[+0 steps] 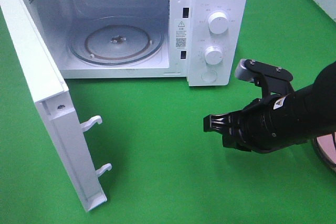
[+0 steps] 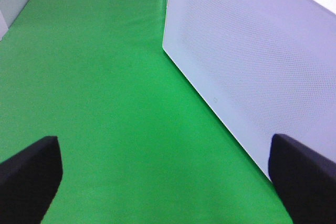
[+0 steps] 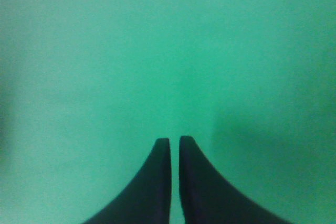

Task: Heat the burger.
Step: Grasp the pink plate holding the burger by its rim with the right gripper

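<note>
Inside the microwave (image 1: 210, 3), found only a bare glass turntable (image 1: 118, 43), with the door (image 1: 47, 103) already swung wide. Saw the burger in no view, so judged loading, shutting and setting the dials (image 1: 217, 23) all left to do. Noted the right gripper (image 1: 207, 124) almost together on nothing over the green cloth (image 1: 157, 145), and the left gripper (image 2: 164, 145) spread wide beside the door.

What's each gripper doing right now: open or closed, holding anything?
Left gripper: open wide, nothing between its fingers.
Right gripper: closed, fingers nearly touching, holding nothing.
</note>
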Controlling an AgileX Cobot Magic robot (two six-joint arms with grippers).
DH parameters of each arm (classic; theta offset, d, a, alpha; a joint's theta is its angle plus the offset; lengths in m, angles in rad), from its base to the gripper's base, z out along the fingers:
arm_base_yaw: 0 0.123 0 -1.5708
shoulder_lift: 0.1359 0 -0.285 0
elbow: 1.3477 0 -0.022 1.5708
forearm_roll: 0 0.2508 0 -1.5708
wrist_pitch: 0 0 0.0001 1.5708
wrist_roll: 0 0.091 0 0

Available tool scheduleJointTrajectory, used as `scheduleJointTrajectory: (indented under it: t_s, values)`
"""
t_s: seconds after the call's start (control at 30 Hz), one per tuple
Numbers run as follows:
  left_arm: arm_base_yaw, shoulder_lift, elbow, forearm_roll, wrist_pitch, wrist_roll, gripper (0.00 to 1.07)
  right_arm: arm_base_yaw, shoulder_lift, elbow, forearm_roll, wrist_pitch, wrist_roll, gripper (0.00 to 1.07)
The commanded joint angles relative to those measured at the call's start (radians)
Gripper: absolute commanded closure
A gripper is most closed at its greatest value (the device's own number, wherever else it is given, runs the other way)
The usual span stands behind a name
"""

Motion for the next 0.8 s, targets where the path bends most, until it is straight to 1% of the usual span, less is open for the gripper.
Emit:
scheduleJointTrajectory:
  t_s: [0.03, 0.07, 0.1, 0.13, 0.17, 0.2, 0.23, 0.33, 0.37, 0.4, 0.43, 0.47, 0.5, 0.53, 0.57, 0.6, 0.63, 0.67, 0.7, 0.73, 0.77, 0.8]
  values:
    - [0.002, -0.016, -0.001, -0.002, -0.007, 0.001, 0.07, -0.036, -0.014, -0.058, -0.146, 0.205, -0.03, 0.99]
    - [0.002, -0.016, -0.001, -0.002, -0.007, 0.001, 0.07, -0.036, -0.014, -0.058, -0.146, 0.205, -0.03, 0.99]
    - [0.002, -0.016, -0.001, -0.002, -0.007, 0.001, 0.07, -0.056, -0.014, -0.089, -0.206, 0.292, -0.03, 0.98]
    - [0.002, -0.016, -0.001, -0.002, -0.007, 0.001, 0.07, -0.056, -0.014, -0.089, -0.206, 0.292, -0.03, 0.98]
    - [0.002, -0.016, -0.001, -0.002, -0.007, 0.001, 0.07, -0.078, -0.014, -0.115, -0.25, 0.361, -0.03, 0.98]
    - [0.002, -0.016, -0.001, -0.002, -0.007, 0.001, 0.07, -0.078, -0.014, -0.115, -0.25, 0.361, -0.03, 0.98]
    - [0.002, -0.016, -0.001, -0.002, -0.007, 0.001, 0.07, -0.098, -0.014, -0.144, -0.297, 0.431, -0.03, 0.97]
    - [0.002, -0.016, -0.001, -0.002, -0.007, 0.001, 0.07, -0.104, -0.014, -0.157, -0.326, 0.466, -0.03, 0.97]
    - [0.002, -0.016, -0.001, -0.002, -0.007, 0.001, 0.07, -0.118, -0.014, -0.179, -0.382, 0.524, -0.028, 0.96]
    - [0.002, -0.016, -0.001, -0.002, -0.007, 0.001, 0.07, -0.135, -0.014, -0.195, -0.432, 0.585, -0.028, 0.94]
    - [0.002, -0.016, -0.001, -0.002, -0.007, 0.001, 0.07, -0.135, -0.014, -0.195, -0.432, 0.585, -0.028, 0.94]
    - [0.002, -0.016, -0.001, -0.002, -0.007, 0.001, 0.07, -0.156, -0.016, -0.204, -0.484, 0.632, -0.028, 0.91]
    - [0.002, -0.016, -0.001, -0.002, -0.007, 0.001, 0.07, -0.156, -0.016, -0.204, -0.484, 0.632, -0.028, 0.91]
    - [0.002, -0.016, -0.001, -0.002, -0.007, 0.001, 0.07, -0.178, -0.023, -0.21, -0.511, 0.661, -0.028, 0.86]
    - [0.002, -0.016, -0.001, -0.002, -0.007, 0.001, 0.07, -0.178, -0.023, -0.21, -0.511, 0.661, -0.028, 0.86]
    - [0.002, -0.016, -0.001, -0.001, -0.007, 0.001, 0.07, -0.197, -0.041, -0.21, -0.533, 0.665, -0.028, 0.77]
    - [0.002, -0.016, -0.001, -0.001, -0.007, 0.001, 0.07, -0.197, -0.041, -0.21, -0.533, 0.665, -0.028, 0.77]
    - [0.002, -0.016, -0.001, -0.001, -0.007, 0.001, 0.07, -0.218, -0.067, -0.21, -0.549, 0.665, -0.028, 0.62]
    - [0.002, -0.016, -0.001, -0.001, -0.007, 0.001, 0.07, -0.218, -0.067, -0.21, -0.549, 0.665, -0.028, 0.62]
    - [0.002, -0.016, -0.001, -0.001, -0.007, 0.001, 0.07, -0.241, -0.099, -0.21, -0.574, 0.664, -0.028, 0.46]
    - [0.002, -0.016, -0.001, -0.001, -0.007, 0.001, 0.07, -0.241, -0.099, -0.21, -0.574, 0.664, -0.028, 0.46]
    - [0.002, -0.016, -0.001, -0.001, -0.007, 0.001, 0.07, -0.266, -0.126, -0.21, -0.601, 0.662, -0.028, 0.29]
